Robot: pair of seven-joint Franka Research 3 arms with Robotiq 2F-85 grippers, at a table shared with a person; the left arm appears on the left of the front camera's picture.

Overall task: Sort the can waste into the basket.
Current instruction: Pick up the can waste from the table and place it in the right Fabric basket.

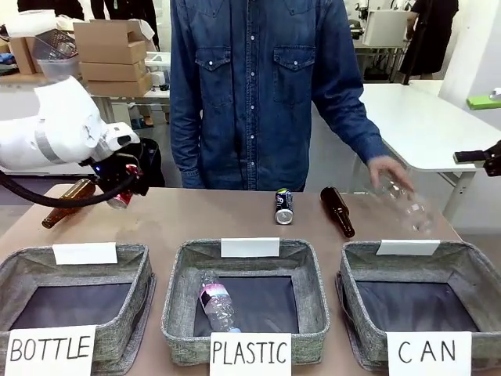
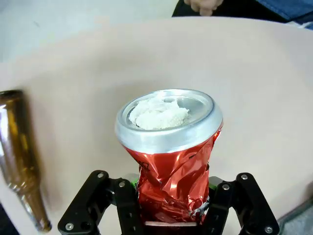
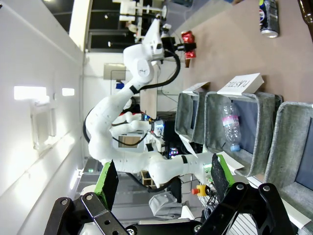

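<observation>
3 grey baskets are lined along the near edge: the bottle basket (image 1: 135,262) at left, the plastic basket (image 1: 186,274) in the middle, the can basket (image 1: 470,262) at right. 1 clear plastic bottle (image 1: 217,301) is noted lying in the plastic basket. beyond the bottle basket, the left gripper (image 2: 171,200) is clamped on the crumpled red can (image 2: 171,161), with 1 brown bottle (image 1: 66,204) lying just beside. the dark blue can (image 1: 283,206) is lying on its side at mid-table, beyond the plastic basket, with a 2nd brown bottle (image 1: 337,211) lying near it. the right gripper (image 3: 165,180) is noted with its jaws spread.
</observation>
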